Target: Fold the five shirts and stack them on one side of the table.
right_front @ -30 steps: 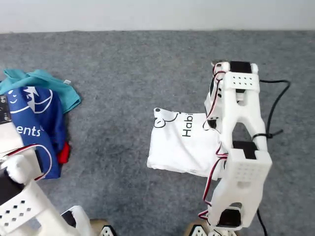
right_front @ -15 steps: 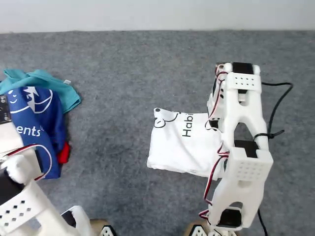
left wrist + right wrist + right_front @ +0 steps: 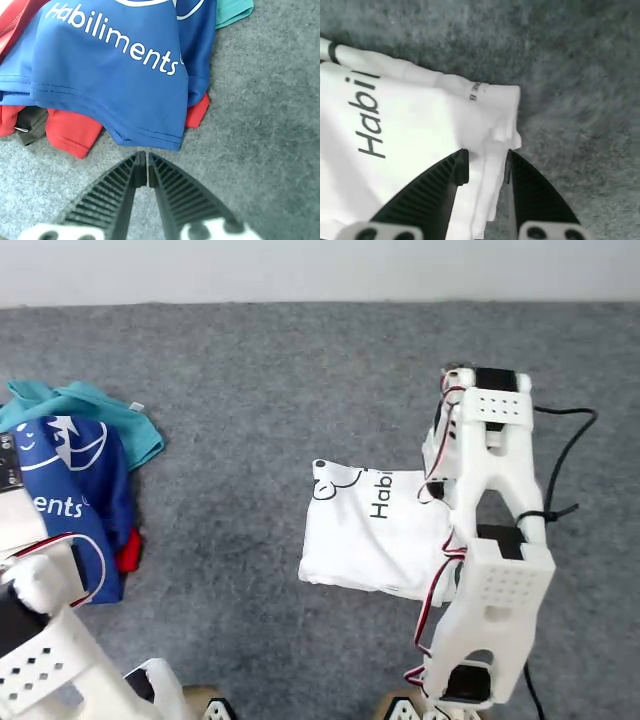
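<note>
A folded white shirt [image 3: 365, 530] with black lettering lies at the middle of the grey table. My right gripper [image 3: 486, 161] is open, its fingers standing on either side of the bunched edge of the white shirt [image 3: 410, 125]. At the left edge lies a pile with a blue shirt [image 3: 70, 490] on top, a teal shirt [image 3: 100, 410] behind it and a red shirt [image 3: 127, 552] under it. My left gripper [image 3: 146, 169] is shut with nothing in it, just short of the hem of the blue shirt [image 3: 110, 65]. The red shirt [image 3: 70, 132] pokes out beneath.
The right arm [image 3: 490, 540] stands over the white shirt's right side, and a black cable [image 3: 560, 440] runs off beside it. A dark piece of cloth [image 3: 30, 129] shows under the red shirt. A pale wall [image 3: 320, 270] bounds the table's far edge.
The right arm has shifted slightly to the right and toward the table's front edge. The white shirt and the pile have not moved.
</note>
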`<state>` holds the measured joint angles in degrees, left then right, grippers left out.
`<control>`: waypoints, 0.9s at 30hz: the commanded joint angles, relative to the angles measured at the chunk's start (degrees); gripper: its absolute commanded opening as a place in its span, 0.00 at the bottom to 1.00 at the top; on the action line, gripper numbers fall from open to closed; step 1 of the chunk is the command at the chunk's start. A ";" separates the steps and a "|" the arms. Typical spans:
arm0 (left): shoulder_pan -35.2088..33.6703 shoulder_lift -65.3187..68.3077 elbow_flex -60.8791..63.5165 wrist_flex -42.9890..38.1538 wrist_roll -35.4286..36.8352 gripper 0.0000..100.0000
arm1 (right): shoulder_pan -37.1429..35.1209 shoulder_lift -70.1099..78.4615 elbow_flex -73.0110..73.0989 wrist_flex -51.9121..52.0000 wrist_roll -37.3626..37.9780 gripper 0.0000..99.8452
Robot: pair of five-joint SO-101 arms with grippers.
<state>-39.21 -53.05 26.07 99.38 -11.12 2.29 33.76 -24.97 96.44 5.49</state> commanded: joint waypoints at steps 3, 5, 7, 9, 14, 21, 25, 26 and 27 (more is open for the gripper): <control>-0.26 -0.35 -0.22 0.70 -0.26 0.01 | -0.13 2.95 -0.44 -0.40 -0.26 0.10; -0.26 -0.35 -0.22 0.70 -0.26 0.01 | 0.04 3.82 -0.44 -0.40 -0.26 0.04; -0.26 -0.35 -0.22 0.70 -0.26 0.01 | 0.66 4.18 -0.70 -0.66 -0.26 0.00; -0.26 -0.35 -0.22 0.70 -0.26 0.01 | 1.10 3.47 -0.88 -1.10 -0.18 0.01; -0.26 -0.35 -0.22 0.62 -0.26 0.01 | 2.07 -0.31 -0.88 -3.38 2.37 0.01; -0.26 -0.35 -0.22 0.62 -0.35 0.01 | 3.56 -1.19 -0.88 -9.36 7.91 0.01; -0.26 -0.35 -0.22 0.62 -0.35 0.01 | 3.12 -1.63 -0.88 -10.68 10.02 0.01; -0.26 -0.26 -0.22 0.62 -0.35 0.01 | 3.03 -1.63 -0.88 -10.33 10.02 0.01; -0.26 -0.26 -0.22 0.62 -0.35 0.01 | 2.95 -1.63 -0.97 -9.01 9.93 0.02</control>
<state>-39.21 -53.05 26.07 99.38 -11.12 5.01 36.48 -24.97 86.68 14.64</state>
